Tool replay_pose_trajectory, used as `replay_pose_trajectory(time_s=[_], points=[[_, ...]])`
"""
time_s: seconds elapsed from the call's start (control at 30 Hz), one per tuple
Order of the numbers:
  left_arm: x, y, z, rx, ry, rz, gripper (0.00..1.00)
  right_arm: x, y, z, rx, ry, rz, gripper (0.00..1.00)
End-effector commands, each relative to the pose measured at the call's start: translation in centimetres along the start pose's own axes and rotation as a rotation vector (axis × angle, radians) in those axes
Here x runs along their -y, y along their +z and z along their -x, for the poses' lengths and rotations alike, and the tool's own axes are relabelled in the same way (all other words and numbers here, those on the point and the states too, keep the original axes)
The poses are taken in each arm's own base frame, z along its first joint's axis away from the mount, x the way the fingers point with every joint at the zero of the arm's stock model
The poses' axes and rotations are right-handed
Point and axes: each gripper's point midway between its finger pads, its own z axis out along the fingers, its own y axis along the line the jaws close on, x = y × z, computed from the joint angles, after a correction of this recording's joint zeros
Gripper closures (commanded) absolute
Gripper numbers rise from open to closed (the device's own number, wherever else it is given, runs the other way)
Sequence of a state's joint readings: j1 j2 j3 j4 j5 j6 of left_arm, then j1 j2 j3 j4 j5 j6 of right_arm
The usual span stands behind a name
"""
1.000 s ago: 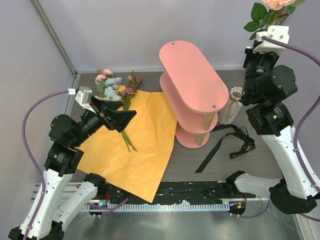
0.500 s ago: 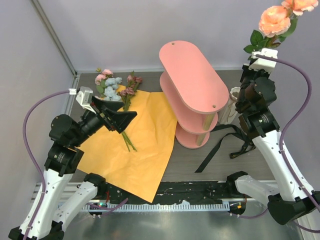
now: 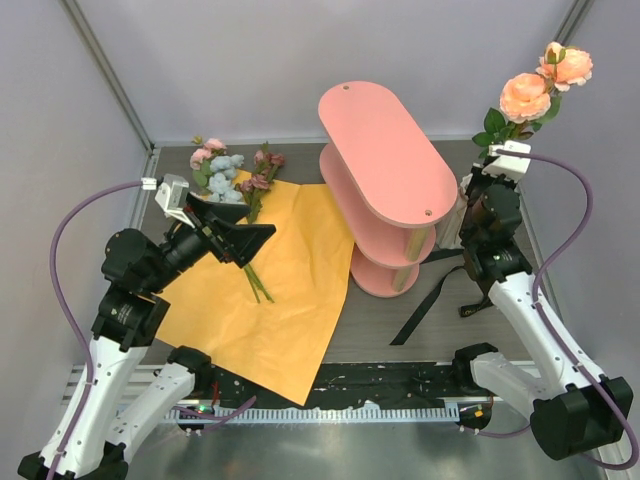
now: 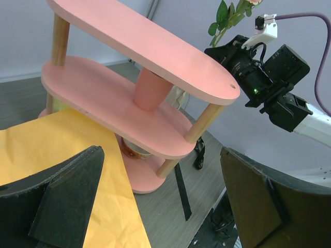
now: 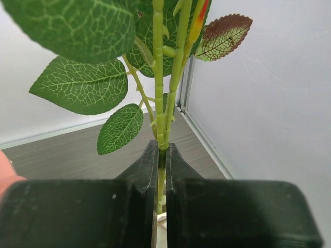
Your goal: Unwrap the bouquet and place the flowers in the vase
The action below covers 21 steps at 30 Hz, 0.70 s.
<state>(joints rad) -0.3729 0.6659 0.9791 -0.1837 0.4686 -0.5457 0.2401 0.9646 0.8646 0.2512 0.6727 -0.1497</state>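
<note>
The left arm (image 3: 95, 385) and right arm (image 3: 530, 320) are white shells joined by bulky black joint housings, each trailed by a looping purple cable (image 3: 51, 270) to a small white wrist camera block (image 3: 170, 192). The left gripper (image 3: 255, 243) and right gripper (image 5: 162, 155) have matte black wedge-shaped fingers.

Pink shelf (image 3: 385, 185) stands mid-table, running from the far edge toward the centre; it is the tallest block. Vase (image 3: 453, 228) is wedged between the shelf's right end and the right arm; the gap looks tight, and its mouth is mostly hidden from above. Right gripper (image 5: 161, 155), clamped on rose stems (image 5: 164, 77), crowds the right wall. Orange paper (image 3: 270, 290) lies flat over the left half, with open air above except the wide-jawed left gripper (image 3: 250, 240). Loose flowers (image 3: 235, 172) lie low at the far-left corner. Black ribbon (image 3: 445, 290) lies flat on the near-right table (image 3: 375, 325), passable overhead.
</note>
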Motion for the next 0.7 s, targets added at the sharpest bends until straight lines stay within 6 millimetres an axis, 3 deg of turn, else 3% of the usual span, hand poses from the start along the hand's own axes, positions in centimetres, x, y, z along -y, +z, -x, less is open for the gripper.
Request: replay_pose_trajectory(time_s=[0.0,0.2,0.33,0.67], points=[[0.6,0.0,0.4,0.015,0.021,-0.034,0.00,0.7,-0.1,3.0,0.114,0.115,-0.020,0.99],[0.7,-0.1,0.3,0.018,0.026,-0.038,0.00,0.7,-0.1,2.1,0.091,0.084,-0.025,0.90],[0.5,-0.3,0.4,0.019,0.043,-0.019,0.00,0.6,-0.2,2.4,0.091,0.083,-0.011,0.78],[-3.3,-0.9,-0.1,0.023,0.053,0.181,0.00,0.5,-0.4,3.5,0.074,0.078,0.013,0.53]])
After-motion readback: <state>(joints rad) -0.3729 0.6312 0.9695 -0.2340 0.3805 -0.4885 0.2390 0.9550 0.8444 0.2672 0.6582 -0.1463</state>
